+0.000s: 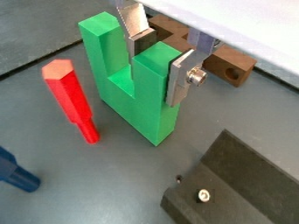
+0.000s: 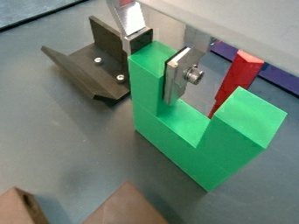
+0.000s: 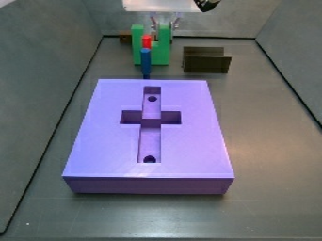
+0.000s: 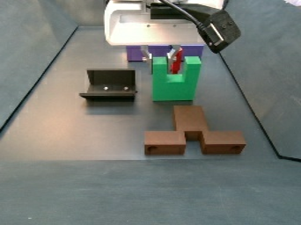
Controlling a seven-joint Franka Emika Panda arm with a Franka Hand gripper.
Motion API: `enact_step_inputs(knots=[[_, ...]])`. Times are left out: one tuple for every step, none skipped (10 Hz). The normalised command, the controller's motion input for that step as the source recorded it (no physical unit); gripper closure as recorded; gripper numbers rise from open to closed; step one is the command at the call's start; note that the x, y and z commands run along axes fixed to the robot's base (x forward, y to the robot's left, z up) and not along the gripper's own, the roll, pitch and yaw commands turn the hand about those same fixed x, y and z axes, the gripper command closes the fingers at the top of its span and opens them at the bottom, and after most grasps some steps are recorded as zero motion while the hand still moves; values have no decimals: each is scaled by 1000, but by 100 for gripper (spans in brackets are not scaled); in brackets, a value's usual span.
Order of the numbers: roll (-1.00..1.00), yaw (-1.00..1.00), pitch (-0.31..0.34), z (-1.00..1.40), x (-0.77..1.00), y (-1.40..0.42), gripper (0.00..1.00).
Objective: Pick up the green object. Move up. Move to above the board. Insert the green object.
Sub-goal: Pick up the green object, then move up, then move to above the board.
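The green object (image 1: pixel 131 92) is a bright green U-shaped block that stands upright on the grey floor; it also shows in the other wrist view (image 2: pixel 187 131) and in both side views (image 3: pixel 137 40) (image 4: pixel 177 84). My gripper (image 1: pixel 159 54) (image 2: pixel 156 59) straddles one prong near its top, with one finger in the slot and one finger (image 1: pixel 184 77) flat on the prong's outer face. Both pads look pressed against it. The board (image 3: pixel 151 122) is a large purple slab with a cross-shaped recess, lying apart from the block; its edge shows behind the gripper (image 4: pixel 139 54).
A red-topped post (image 1: pixel 70 96) (image 3: pixel 146 52) stands right beside the green block. The dark fixture (image 2: pixel 93 66) (image 4: pixel 109 85) (image 3: pixel 205 59) stands close by on the floor. A brown stepped block (image 4: pixel 194 134) (image 1: pixel 228 66) lies on the block's other side. Grey walls ring the floor.
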Motion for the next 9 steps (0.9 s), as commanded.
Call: enact_step_inputs(knots=[[0,0,0,0,0,0,100],[0,0,0,0,0,0,100],[0,0,0,0,0,0,100],[0,0,0,0,0,0,100],[0,0,0,833,0,0,100],[12,-3,36,761,-47,72,100],[27,-12,60,523,-53,53,100],[48,-7,43,245,-5,21,100],[0,0,0,1400,0,0,100]])
